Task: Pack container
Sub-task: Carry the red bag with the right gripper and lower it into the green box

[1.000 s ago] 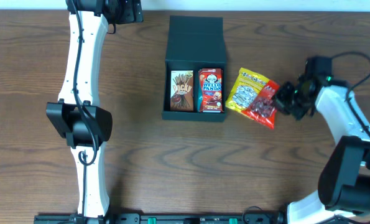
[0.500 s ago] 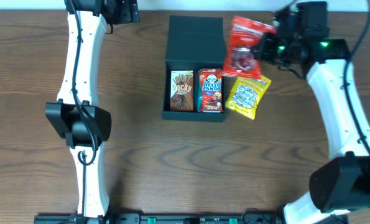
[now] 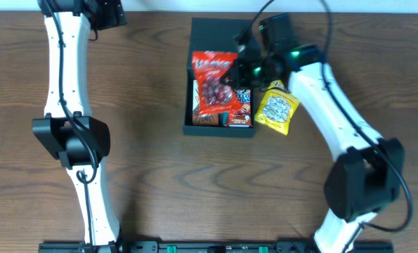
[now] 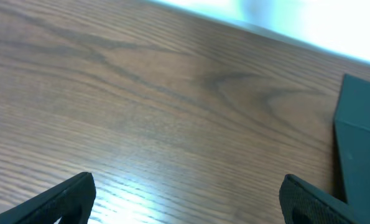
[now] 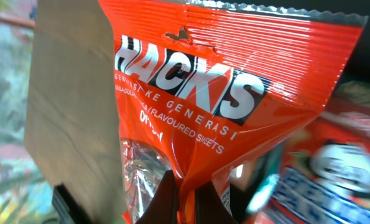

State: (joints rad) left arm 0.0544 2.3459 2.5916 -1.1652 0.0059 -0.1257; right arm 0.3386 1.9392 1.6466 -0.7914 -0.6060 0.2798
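The container (image 3: 188, 105), a dark teal box with its flap lid folded open at the far side, sits on the desk (image 3: 152, 176). The right gripper (image 3: 245, 65) hangs over the container's right half, pinching one edge of a red Hacks bag (image 3: 214, 84) that covers much of the opening; I cannot tell whether the bag touches anything below. A Hello Panda box (image 3: 243, 107) peeks out inside the container. A yellow snack bag (image 3: 277, 111) lies just beside the container's right wall. The left gripper (image 4: 188, 208) hovers well left of the container, fingers spread wide.
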